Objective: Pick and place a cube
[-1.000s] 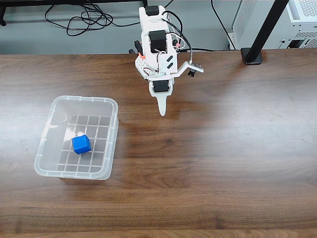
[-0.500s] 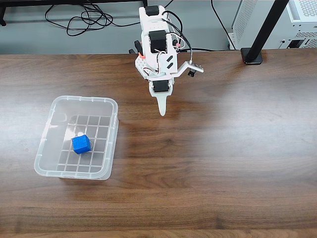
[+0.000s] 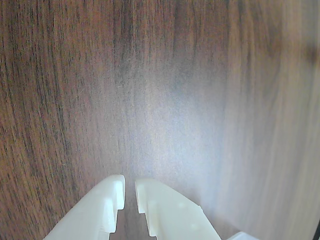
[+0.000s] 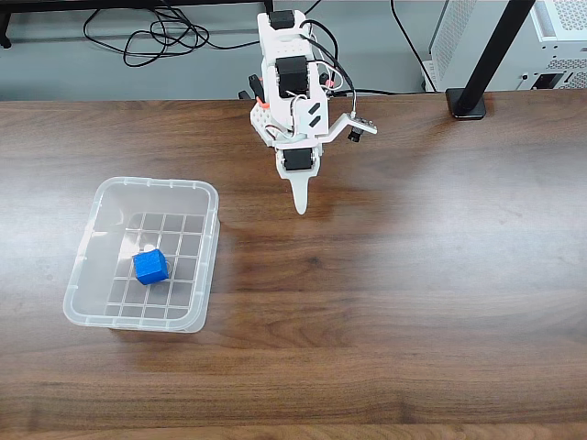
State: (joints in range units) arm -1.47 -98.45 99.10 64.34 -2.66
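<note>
Inside the clear plastic bin [image 4: 92, 240], on its gridded floor, sits the cube [image 4: 150, 267], one small bright blue block lying a little left of the bin's middle in the fixed view. A small pale patch shows just above the cube; what it is cannot be told. Nothing else lies in the bin, and it is the one container on the worktop [image 4: 413, 275]. The bin is rectangular with rounded corners and stands near the left edge of the worktop, slightly askew to the wood grain.

Up and to the right of the bin, well apart from it, the white arm [image 4: 292, 82] reaches in from the far edge of the worktop, and its gripper [image 4: 300, 203] points down at bare wood. In the wrist view the gripper [image 3: 129, 192] has its two pale fingers [image 3: 102, 207] drawn almost together, with a narrow slit between the tips and nothing held.

Dark brown wood with long streaked grain makes up the worktop, which carries a soft sheen to the right of the bin. Beyond the far edge, behind the bin's side of the worktop, a tangle of black cables [image 4: 156, 37] lies on a grey floor. Far to the right of the bin a black stand [image 4: 481, 64] rests its foot on the far edge of the worktop, and a white perforated case [image 4: 559, 37] stands behind it.
</note>
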